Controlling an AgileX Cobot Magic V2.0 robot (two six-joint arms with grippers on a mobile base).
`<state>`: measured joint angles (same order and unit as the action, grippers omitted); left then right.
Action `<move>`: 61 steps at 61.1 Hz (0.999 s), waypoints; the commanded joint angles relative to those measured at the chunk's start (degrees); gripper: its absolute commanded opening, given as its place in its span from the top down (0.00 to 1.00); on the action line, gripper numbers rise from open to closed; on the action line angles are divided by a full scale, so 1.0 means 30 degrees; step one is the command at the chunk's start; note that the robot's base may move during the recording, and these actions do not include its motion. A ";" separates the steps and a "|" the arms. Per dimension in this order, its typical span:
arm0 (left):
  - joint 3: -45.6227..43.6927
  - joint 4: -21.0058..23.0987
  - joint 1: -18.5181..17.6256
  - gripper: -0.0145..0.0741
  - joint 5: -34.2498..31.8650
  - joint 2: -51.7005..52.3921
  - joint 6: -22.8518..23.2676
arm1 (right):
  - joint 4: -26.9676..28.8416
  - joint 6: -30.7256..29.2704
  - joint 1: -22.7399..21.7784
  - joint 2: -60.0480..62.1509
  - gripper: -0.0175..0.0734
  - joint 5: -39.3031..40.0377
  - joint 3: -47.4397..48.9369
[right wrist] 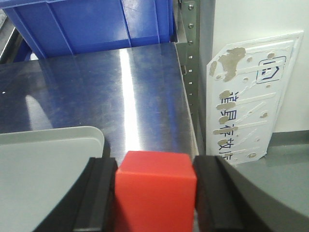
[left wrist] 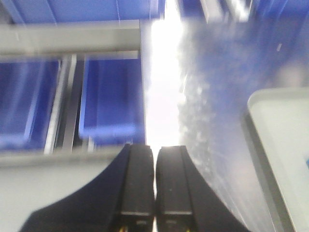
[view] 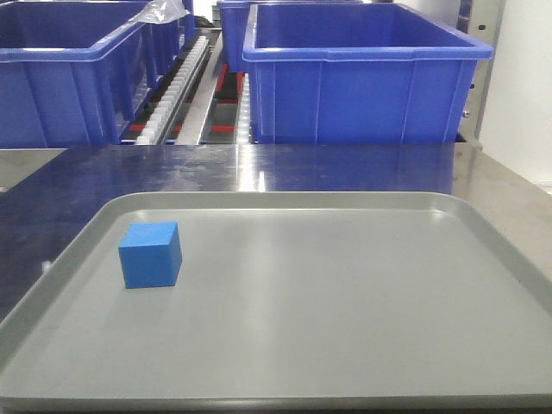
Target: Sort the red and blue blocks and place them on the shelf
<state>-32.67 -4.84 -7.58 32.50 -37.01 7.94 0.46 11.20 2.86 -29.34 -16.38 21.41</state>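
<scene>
Red block: clamped between the black pads of the right gripper, over the steel table just beside a corner of the grey tray.
Blue block: flat on the tray, near its left rim.
Left gripper: clenched on nothing, fingers pressed together; wrist view blurred.
Shelf: behind the table, white roller tracks running between large blue bins.
</scene>
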 commanded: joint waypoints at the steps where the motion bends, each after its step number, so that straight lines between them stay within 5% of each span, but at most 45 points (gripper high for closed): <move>1: -0.2053 -0.0119 -0.0099 0.69 0.0292 -0.1732 0.0045 | -0.0253 -0.0022 -0.0083 0.0010 0.75 0.1853 0.0542; 61: -0.3074 0.0744 -0.0099 0.69 0.0510 -0.3031 0.0045 | -0.0253 -0.0022 -0.0083 0.0010 0.75 0.1853 0.0542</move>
<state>-39.93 -3.34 -7.58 37.82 -46.20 7.94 0.46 11.20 2.86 -29.34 -16.38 21.41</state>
